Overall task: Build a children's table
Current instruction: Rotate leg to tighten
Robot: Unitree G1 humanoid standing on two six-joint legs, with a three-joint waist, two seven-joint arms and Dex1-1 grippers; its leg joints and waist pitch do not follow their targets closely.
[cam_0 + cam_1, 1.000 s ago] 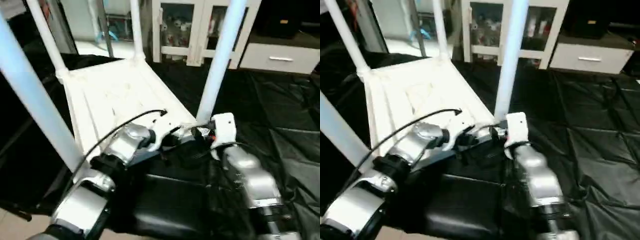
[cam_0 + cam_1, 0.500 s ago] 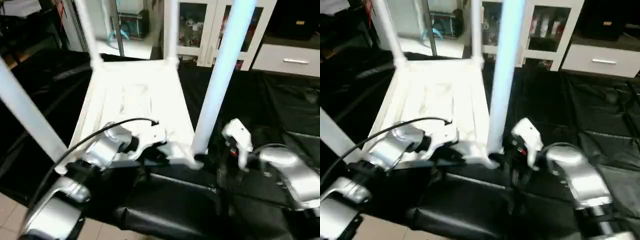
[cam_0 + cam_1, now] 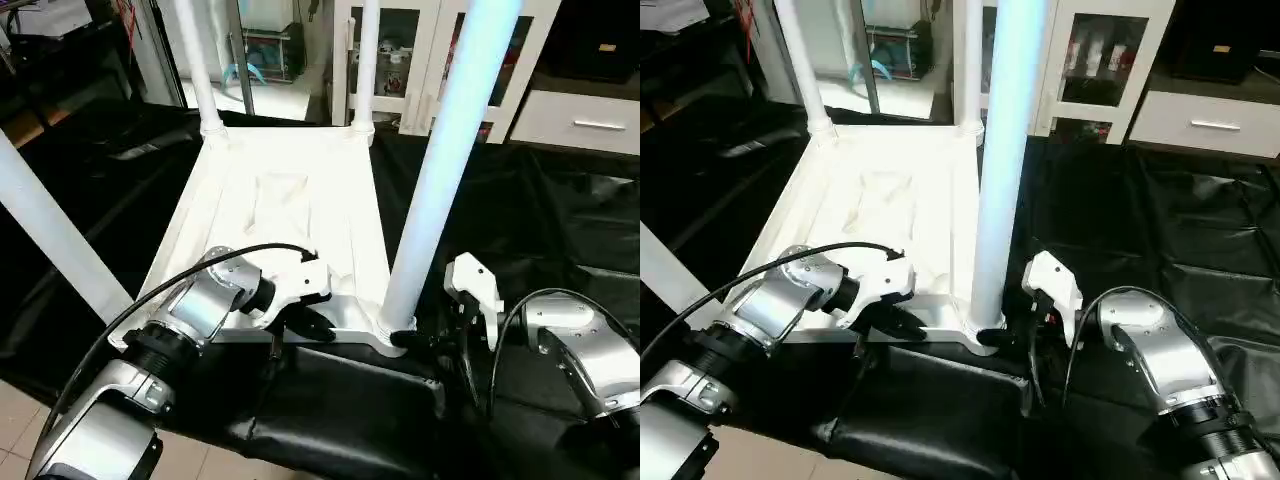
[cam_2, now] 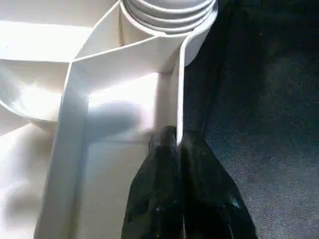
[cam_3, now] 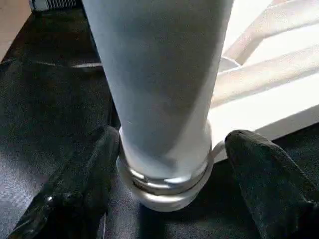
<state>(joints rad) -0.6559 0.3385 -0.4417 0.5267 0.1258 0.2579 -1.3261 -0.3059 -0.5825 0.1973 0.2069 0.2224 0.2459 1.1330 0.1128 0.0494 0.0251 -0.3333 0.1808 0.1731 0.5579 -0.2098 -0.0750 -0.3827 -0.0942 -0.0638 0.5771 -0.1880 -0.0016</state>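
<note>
The children's table lies upside down on the black cloth, its ribbed white underside facing up. The four white legs stand in its corners, including the near right leg and the near left leg. My left gripper is shut on the top's thin near rim, close to the near right corner socket. My right gripper is open, one black finger on each side of the near right leg's base.
Creased black cloth lies right in front of me, below the table's near edge. A white glass-door cabinet and a white drawer unit stand at the back. Black cloth covers the work table to the right.
The camera has swung, so the whole picture shifted. My right arm has turned beside the near right leg. My left gripper stays on the rim.
</note>
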